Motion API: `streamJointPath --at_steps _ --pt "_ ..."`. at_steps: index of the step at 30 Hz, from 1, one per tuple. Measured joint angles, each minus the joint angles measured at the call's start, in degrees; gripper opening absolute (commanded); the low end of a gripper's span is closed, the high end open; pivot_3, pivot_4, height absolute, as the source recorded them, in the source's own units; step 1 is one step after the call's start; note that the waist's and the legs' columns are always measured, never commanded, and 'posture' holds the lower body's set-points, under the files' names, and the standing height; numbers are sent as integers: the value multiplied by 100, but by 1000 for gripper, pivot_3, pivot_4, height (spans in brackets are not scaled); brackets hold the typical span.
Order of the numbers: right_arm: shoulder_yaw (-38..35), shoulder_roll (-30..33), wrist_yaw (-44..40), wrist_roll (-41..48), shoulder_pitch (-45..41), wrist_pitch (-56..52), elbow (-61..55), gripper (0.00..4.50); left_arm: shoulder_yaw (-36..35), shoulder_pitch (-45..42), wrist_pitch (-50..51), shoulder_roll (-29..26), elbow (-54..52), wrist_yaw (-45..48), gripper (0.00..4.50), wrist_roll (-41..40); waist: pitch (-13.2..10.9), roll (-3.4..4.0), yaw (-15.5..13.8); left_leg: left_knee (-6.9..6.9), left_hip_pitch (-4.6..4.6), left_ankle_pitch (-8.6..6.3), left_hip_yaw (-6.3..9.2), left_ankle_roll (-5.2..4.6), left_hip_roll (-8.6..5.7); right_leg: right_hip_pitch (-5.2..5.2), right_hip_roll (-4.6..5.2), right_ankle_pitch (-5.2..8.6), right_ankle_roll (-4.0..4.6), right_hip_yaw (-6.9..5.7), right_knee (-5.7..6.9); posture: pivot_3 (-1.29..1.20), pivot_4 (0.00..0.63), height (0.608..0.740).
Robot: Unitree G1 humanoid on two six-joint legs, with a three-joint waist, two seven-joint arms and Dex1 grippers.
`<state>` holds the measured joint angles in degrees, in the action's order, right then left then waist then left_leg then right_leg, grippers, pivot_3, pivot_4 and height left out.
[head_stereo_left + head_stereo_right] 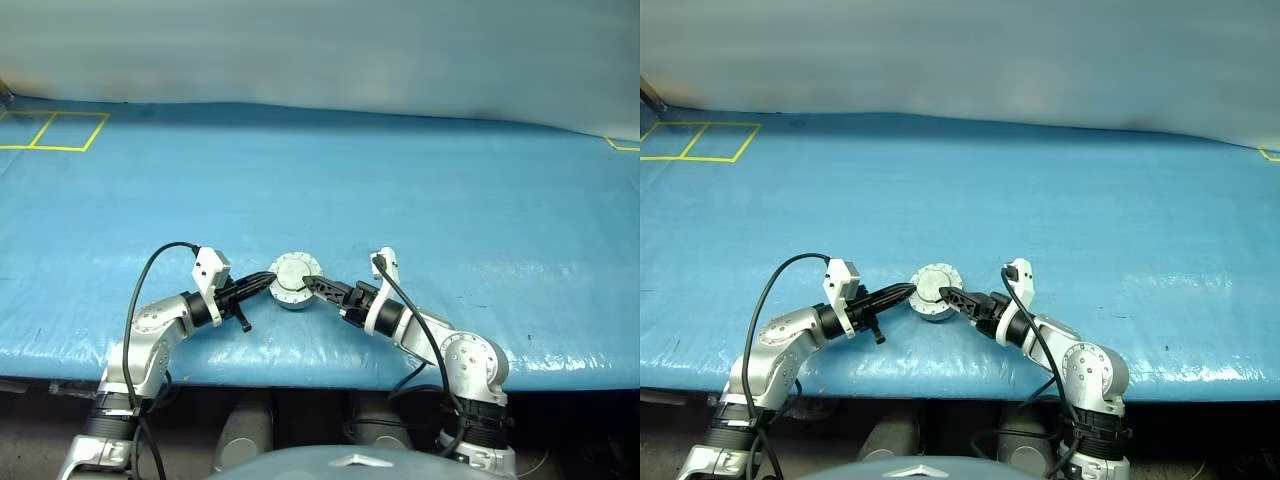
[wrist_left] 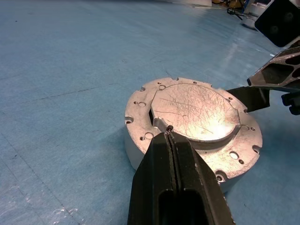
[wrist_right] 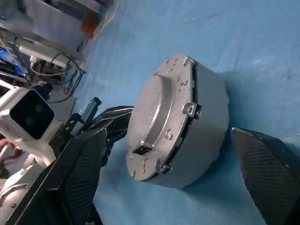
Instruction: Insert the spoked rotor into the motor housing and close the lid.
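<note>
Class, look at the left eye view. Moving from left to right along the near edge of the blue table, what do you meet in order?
Left gripper, jaws shut, → motor housing with its lid closed on top → right gripper, jaws open, all on the blue table.

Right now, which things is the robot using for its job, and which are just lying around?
For the job:
- motor housing, with its lid shut
- left end effector, shut, tips at the lid's edge
- right end effector, open, a finger on each side of the housing

Just there:
- blue table cover
- yellow tape squares
</note>
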<state>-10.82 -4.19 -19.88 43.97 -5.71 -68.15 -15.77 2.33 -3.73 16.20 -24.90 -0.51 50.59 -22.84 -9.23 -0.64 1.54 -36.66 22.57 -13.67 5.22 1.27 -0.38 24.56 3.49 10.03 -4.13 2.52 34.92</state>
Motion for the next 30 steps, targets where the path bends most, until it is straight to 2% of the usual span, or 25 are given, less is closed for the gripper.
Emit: streamJointPath --at_steps 7,8,10,18,30 --pt "-140 -18 266 419 -93 -1 441 4480 2 21 -48 0 3 -5 0 17 1 2 17 1 -1 0 0 0 0 0 -1 0 0 0 1 0 150 740" --pt "-151 -19 292 476 -103 3 471 4307 2 22 -51 0 3 -6 0 18 1 2 18 0 -1 0 0 0 0 -1 -1 0 0 0 1 0 150 740" --pt "-196 -20 368 608 -115 8 571 3899 0 30 -61 -1 3 -5 0 19 1 2 23 0 -1 0 0 0 0 -2 -1 0 0 0 1 0 150 740" --pt "-133 -8 432 790 -129 33 627 1292 -70 77 -140 -17 100 -33 0 34 2 5 57 -1 -1 0 0 -1 0 -2 -1 0 0 0 1 0 150 740" --pt "-63 -1 465 813 -117 126 622 1238 -85 60 -194 -3 199 -23 0 26 8 14 61 -10 -2 0 0 -1 0 -4 -2 -1 -1 0 4 0 150 740"
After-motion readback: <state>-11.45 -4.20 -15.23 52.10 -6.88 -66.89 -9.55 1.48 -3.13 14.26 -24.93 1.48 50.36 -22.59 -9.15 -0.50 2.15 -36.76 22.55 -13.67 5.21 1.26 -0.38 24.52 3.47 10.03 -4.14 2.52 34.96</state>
